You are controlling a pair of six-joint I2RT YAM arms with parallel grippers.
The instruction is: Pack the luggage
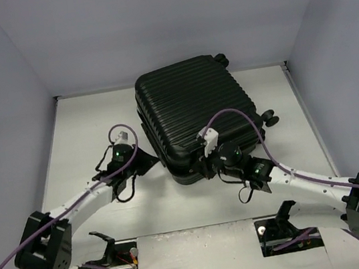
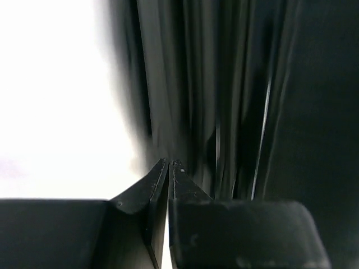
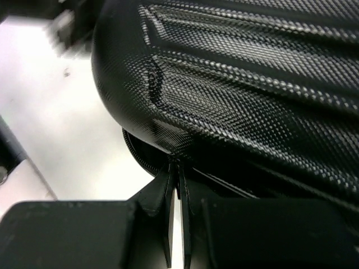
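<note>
The luggage (image 1: 193, 115), a black ribbed hard-shell suitcase, lies closed flat on the white table, wheels (image 1: 270, 118) to the right. My left gripper (image 1: 149, 159) is shut and empty, its tips (image 2: 169, 162) right by the ribbed left side of the shell (image 2: 224, 101). My right gripper (image 1: 197, 171) is at the suitcase's near left corner. Its fingers (image 3: 175, 162) are closed at the zipper seam under the shell's edge (image 3: 224, 95), pinching a thin dark zipper pull; zipper teeth (image 3: 137, 156) show beside them.
Grey walls enclose the table on three sides. Two cut-outs at the near edge (image 1: 111, 263) (image 1: 289, 233) hold black stands and cables. Purple cables loop off both arms.
</note>
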